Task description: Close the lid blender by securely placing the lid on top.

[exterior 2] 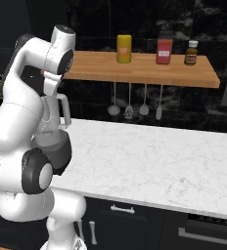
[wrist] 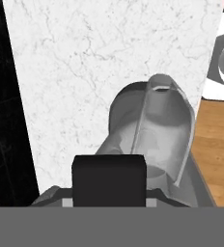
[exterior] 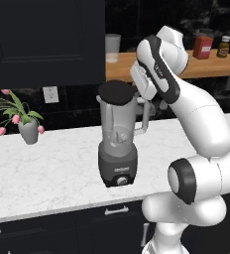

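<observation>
- The blender (exterior: 118, 144) stands a little left of centre in the left base view, on the white marble tabletop (exterior: 47, 168), its dark motor base and round knob facing the camera.
- The lid (exterior: 116, 92) already sits across the jar's mouth as a black disc, and appears level from this side.
- The arm bends over from the lower right of that frame, with the hand just right of the jar's top, near the side handle.
- In the hand view the jar's handle (wrist: 164, 130) runs up the middle of the frame, and a dark block at bottom centre appears to be the lid (wrist: 109, 181).
- Whether the pincer is spread or pressed together, I cannot tell; the lid appears held in it.
- The placing step looks done, or nearly so; what remains is making the fit secure.
- The next move probably calls for a check that the lid is seated all round, perhaps a light downward press, then a clean lift clear of the handle.
</observation>
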Controlling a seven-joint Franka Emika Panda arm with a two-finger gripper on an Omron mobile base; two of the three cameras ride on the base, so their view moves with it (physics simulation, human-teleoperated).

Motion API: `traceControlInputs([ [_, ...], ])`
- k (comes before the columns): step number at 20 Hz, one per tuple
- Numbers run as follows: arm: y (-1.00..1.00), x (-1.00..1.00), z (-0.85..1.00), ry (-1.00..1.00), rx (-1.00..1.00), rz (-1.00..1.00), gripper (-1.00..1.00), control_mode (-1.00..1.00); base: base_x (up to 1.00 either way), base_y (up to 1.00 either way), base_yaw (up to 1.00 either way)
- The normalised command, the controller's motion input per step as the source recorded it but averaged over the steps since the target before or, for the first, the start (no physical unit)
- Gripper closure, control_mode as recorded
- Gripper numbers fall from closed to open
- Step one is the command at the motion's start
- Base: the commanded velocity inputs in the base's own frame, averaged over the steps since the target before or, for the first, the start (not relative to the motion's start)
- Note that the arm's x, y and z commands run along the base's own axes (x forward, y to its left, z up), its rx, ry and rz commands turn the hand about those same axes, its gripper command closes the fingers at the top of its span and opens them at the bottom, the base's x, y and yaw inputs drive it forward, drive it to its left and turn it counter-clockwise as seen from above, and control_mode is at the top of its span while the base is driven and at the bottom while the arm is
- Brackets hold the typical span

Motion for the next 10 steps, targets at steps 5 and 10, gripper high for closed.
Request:
traceControlInputs([
  [5, 0.01, 0.07, -0.15, 0.14, -0.03, 0.0, 1.0, -1.0, 0.0, 0.0, 0.0],
  [10, 0.04, 0.05, -0.1, 0.15, -0.02, 0.0, 1.0, -1.0, 0.0, 0.0, 0.0],
])
